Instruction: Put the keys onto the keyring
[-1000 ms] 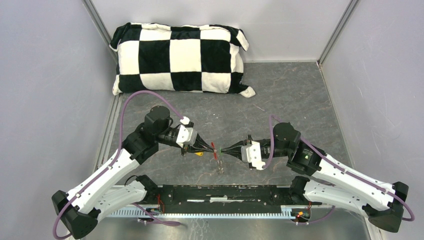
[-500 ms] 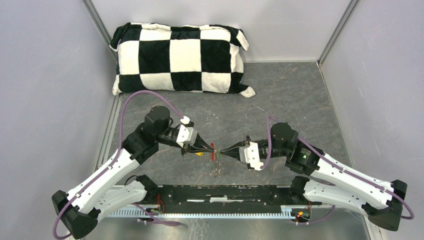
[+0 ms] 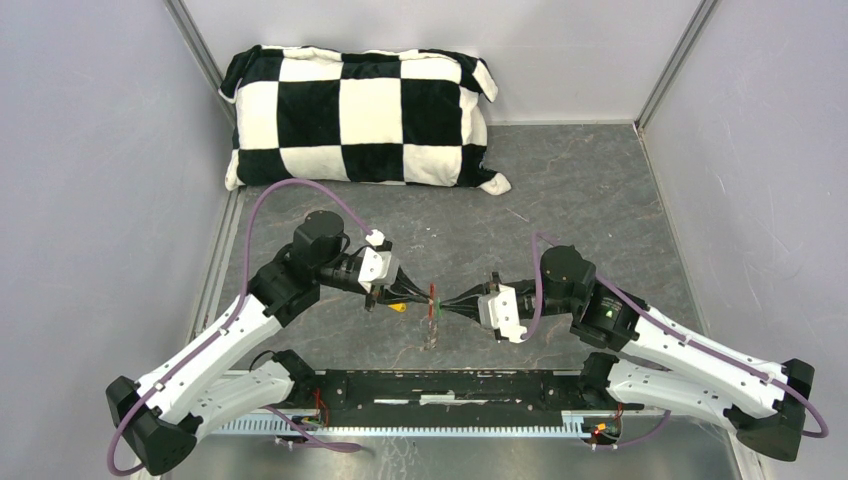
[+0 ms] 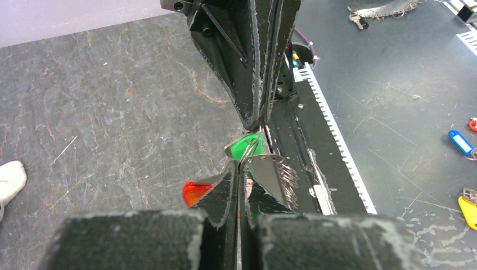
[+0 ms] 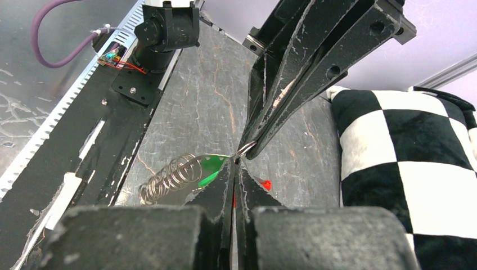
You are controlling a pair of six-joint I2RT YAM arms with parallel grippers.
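Top external view, left to right: a black-and-white checked pillow [image 3: 360,118] lies at the back left of the grey stone-patterned table [image 3: 580,190]. Nearer the camera, the left gripper [image 3: 424,296] and the right gripper [image 3: 448,302] meet tip to tip over the middle. A yellow key [image 3: 398,307] shows just under the left fingers; whether it lies on the table or hangs cannot be told. Between the tips sit the red tag [image 3: 431,296] and a speck of the green key [image 3: 438,301]. The keyring [image 3: 432,333], a grey wire coil, hangs just below them, on the side of the black rail [image 3: 440,390]. In the left wrist view the left gripper's [image 4: 238,171] jaws are pressed together, with the red tag [image 4: 194,193] jutting out at their left. The green key [image 4: 244,147] is just ahead, its head touching the closed tip of the right gripper [image 4: 256,125], and the coil [image 4: 275,171] sits to the right. On the grey surface beyond the rail lies a blue tag [image 4: 460,142] with a white label window, its writing too small to read. In the right wrist view the coil [image 5: 171,177] is at the left. The green key [image 5: 212,167] runs in between the right gripper's [image 5: 235,166] closed jaws. The left gripper [image 5: 247,145] comes in from above, nipping a thin wire loop of the keyring.
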